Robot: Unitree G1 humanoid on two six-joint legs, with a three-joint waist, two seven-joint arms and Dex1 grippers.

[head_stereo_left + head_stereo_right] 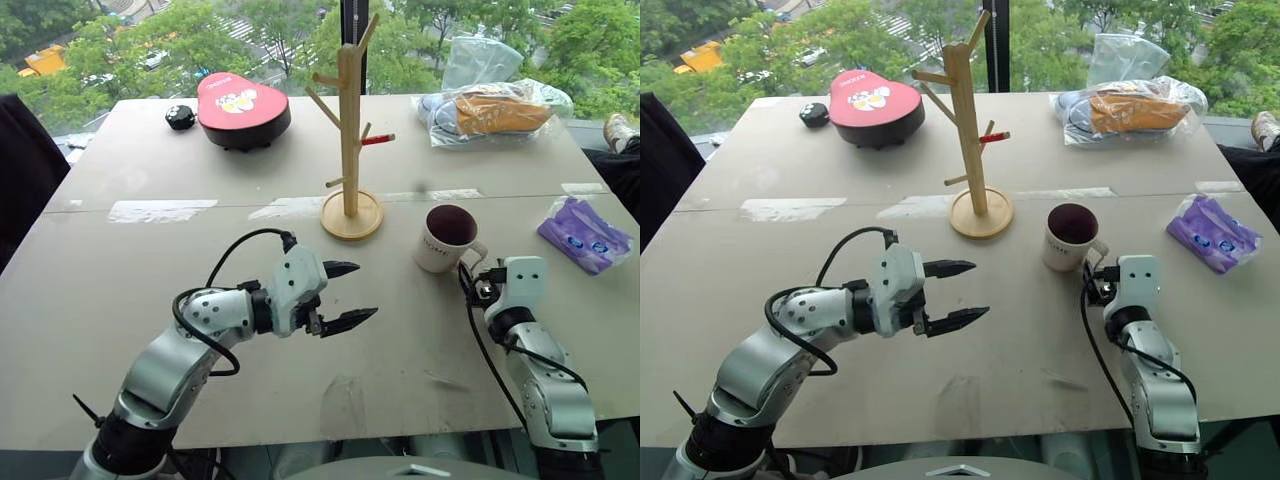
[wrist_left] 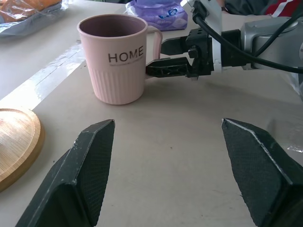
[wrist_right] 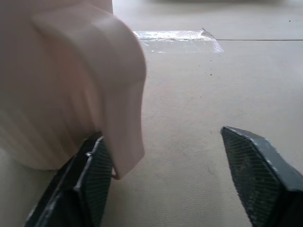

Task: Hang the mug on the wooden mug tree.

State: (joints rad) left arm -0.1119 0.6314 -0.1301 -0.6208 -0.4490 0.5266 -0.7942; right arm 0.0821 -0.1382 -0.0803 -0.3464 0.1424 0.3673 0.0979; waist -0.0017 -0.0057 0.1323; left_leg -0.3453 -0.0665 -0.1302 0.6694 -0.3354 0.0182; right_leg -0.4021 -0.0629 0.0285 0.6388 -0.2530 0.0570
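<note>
Right gripper (image 2: 158, 59) jaws straddle mug (image 1: 445, 238) handle, not yet clamped; mug tree (image 1: 350, 130) at mug's 10 o'clock; left gripper (image 1: 345, 295) open, idle.

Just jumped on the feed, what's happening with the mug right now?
The mug stands upright on the table, to the right of the mug tree, not hung yet. The right tool is at the handle, one finger on each side of the loop, not yet closed on it. The left tool hovers open over the table, pointing toward the mug, and holds nothing.
</note>
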